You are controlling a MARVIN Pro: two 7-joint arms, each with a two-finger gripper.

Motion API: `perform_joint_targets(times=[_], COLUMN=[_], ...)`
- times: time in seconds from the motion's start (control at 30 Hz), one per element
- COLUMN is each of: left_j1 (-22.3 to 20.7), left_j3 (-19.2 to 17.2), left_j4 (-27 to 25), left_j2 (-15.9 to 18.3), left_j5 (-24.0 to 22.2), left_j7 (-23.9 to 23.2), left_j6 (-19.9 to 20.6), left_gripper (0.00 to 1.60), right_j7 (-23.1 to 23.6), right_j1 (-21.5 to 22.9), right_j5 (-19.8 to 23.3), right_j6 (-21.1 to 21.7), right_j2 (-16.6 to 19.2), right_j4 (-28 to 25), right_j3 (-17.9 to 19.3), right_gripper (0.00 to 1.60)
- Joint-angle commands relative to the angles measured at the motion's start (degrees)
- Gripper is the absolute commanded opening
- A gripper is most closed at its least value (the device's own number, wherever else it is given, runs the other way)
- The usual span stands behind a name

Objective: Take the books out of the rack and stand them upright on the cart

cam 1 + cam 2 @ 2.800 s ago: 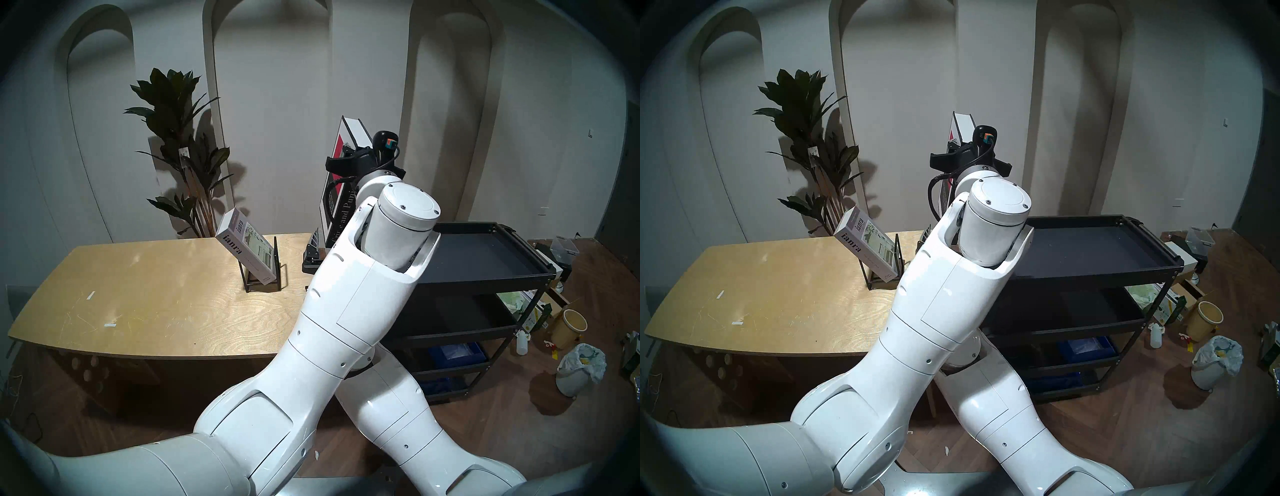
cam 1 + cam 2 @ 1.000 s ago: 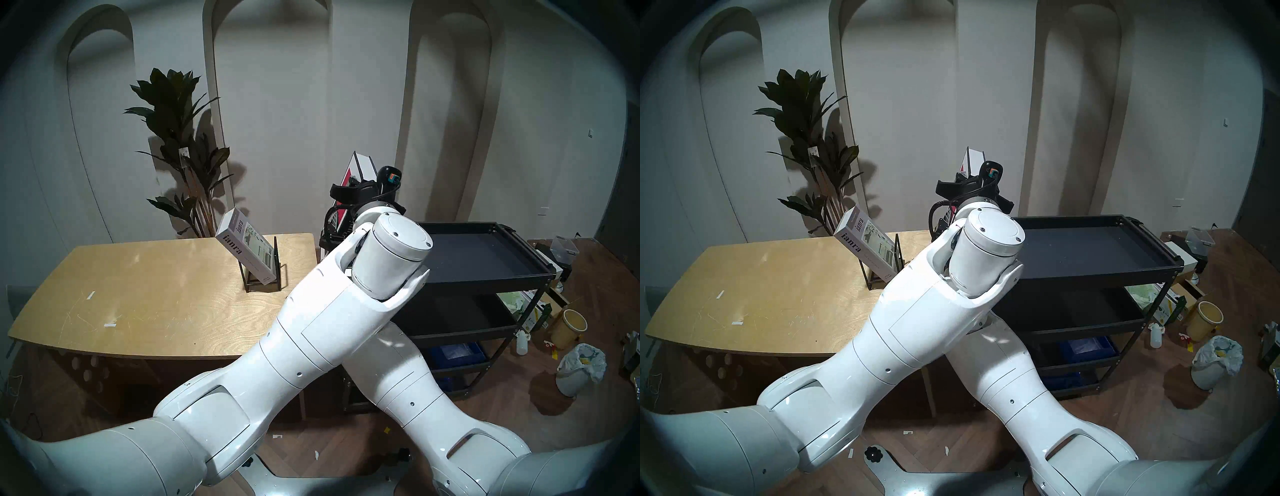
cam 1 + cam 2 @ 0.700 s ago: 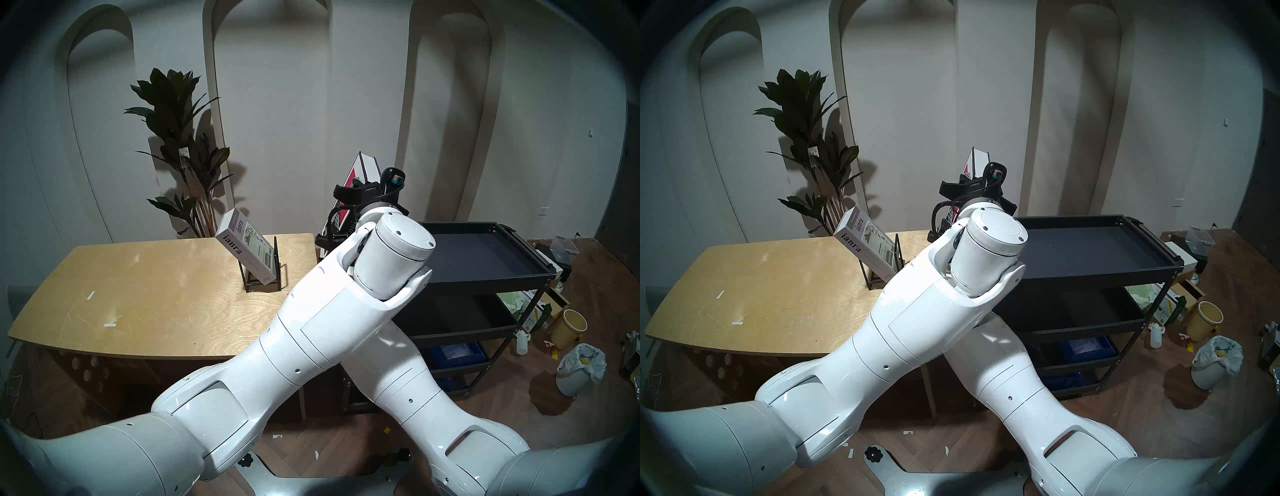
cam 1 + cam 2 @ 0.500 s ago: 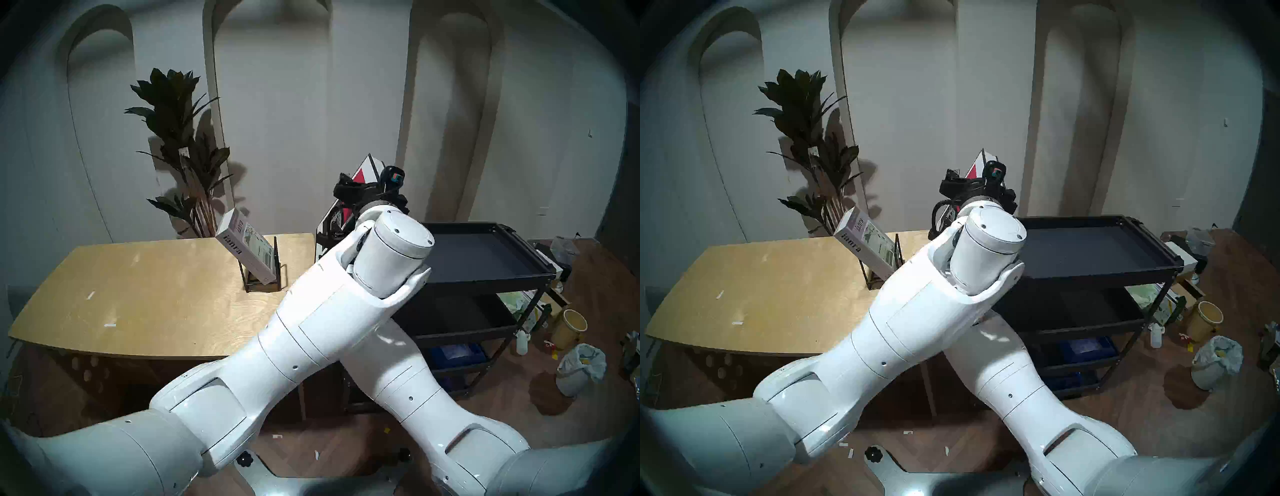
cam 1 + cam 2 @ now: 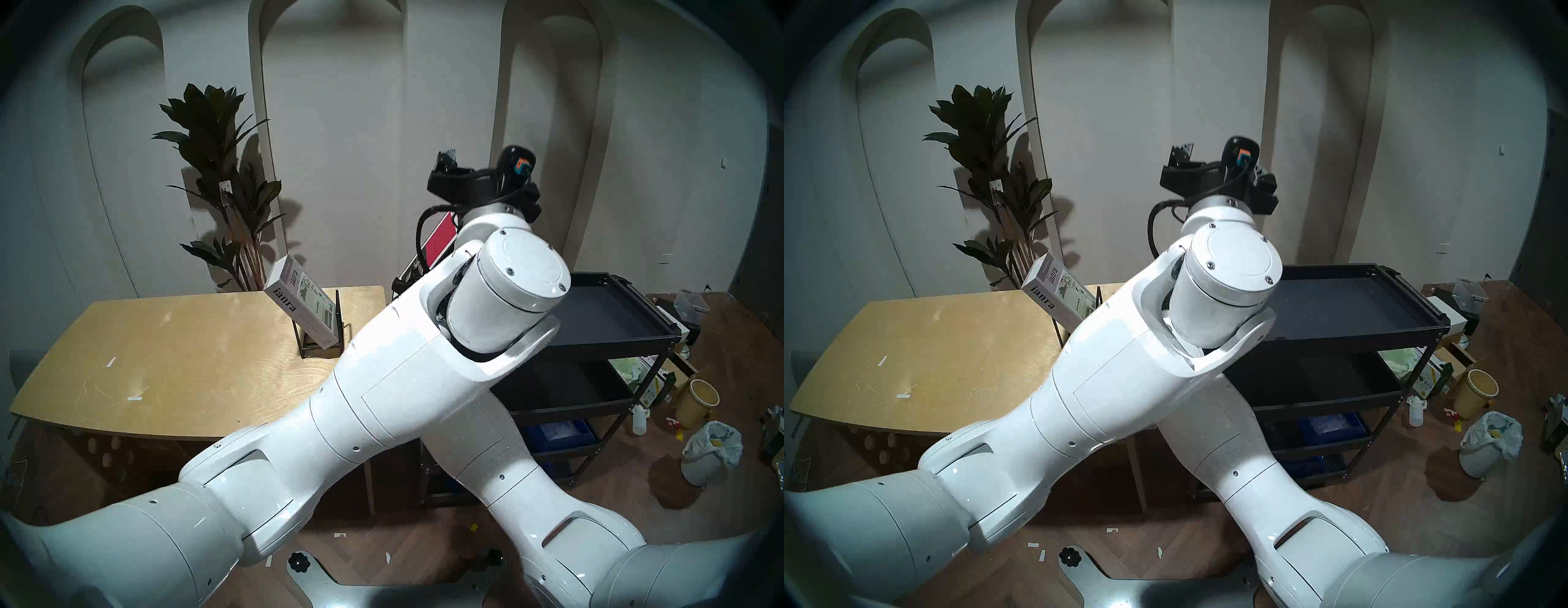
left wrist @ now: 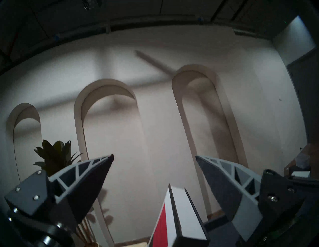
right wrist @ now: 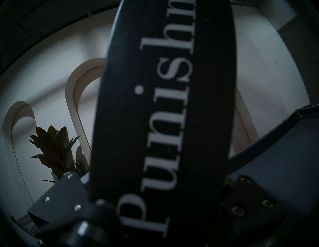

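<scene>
The left gripper (image 6: 154, 156) is up high above the near end of the cart (image 5: 615, 335), and its fingers (image 6: 96, 181) are spread wide with nothing between them. Straight through its own camera you see only the wall between those two tips, and just below them the top edge of the black book (image 6: 181, 215), white page block and a wedge of red cover, clear of both fingers.

Down below, the right gripper (image 7: 158, 155) is the one doing the work. Its wrist camera is filled by the dark spine, the letters "Punishm" running up the middle, and the book sits squarely between the two finger mounts. The fingers themselves are hidden behind the spine, but the gripper looks closed on the book's lower half. From the head cameras that gripper is buried behind the big white left arm, which crosses in front of the right one.

The black book stands at the cart's left end, beside the wooden table (image 5: 169, 361) — a patch of its red cover peeks out under the left wrist. Whether its foot rests on the top tray I can't tell; the arm covers it.

The pale book (image 5: 301, 305), "ianra" on the spine, is in the wire rack (image 5: 338, 314) on the table, leaning over to the left. A leafy plant (image 5: 212, 140) stands behind it against the wall.
</scene>
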Motion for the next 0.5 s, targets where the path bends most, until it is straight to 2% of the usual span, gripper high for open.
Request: perform_joint_targets(times=[0.0,0.13,0.17,0.2,0.33,0.37,0.47], left_j1=[-5.9,-7.2,-7.3,-7.9,-6.9,-6.9,-5.5], left_j3=[-8.1,-10.8,-13.2,-12.3,-18.1,-18.1,-21.2], left_j4=[-7.2,-8.7,-9.3,-9.6,-9.2,-9.2,-7.9], left_j2=[3.0,5.3,5.7,7.5,11.1,11.1,13.2], left_j5=[1.4,1.1,0.9,0.7,-0.5,-0.5,-1.2], left_j7=[0.8,1.5,1.1,2.0,2.7,2.7,3.2], left_j6=[-0.5,-0.5,-0.3,-0.4,-0.1,-0.1,0.0], left_gripper=[1.6,1.6,1.6,1.6,1.6,1.6,1.6], right_j7=[-0.9,-1.1,-1.3,-1.3,-1.6,-1.6,-1.6], right_j1=[4.8,5.8,6.3,6.7,8.9,8.9,10.1], right_j5=[-0.6,-0.8,-1.0,-1.1,-1.6,-1.6,-1.9], right_j6=[2.9,3.7,4.3,4.6,6.5,6.5,7.8], right_j2=[0.7,1.2,1.4,1.6,3.5,3.5,4.7], right_j4=[-0.8,-1.0,-1.0,-1.0,-1.0,-1.0,-0.8], right_j3=[1.9,2.5,2.7,2.9,4.4,4.4,5.3], right_gripper=[0.0,0.0,0.0,0.0,0.0,0.0,0.0])
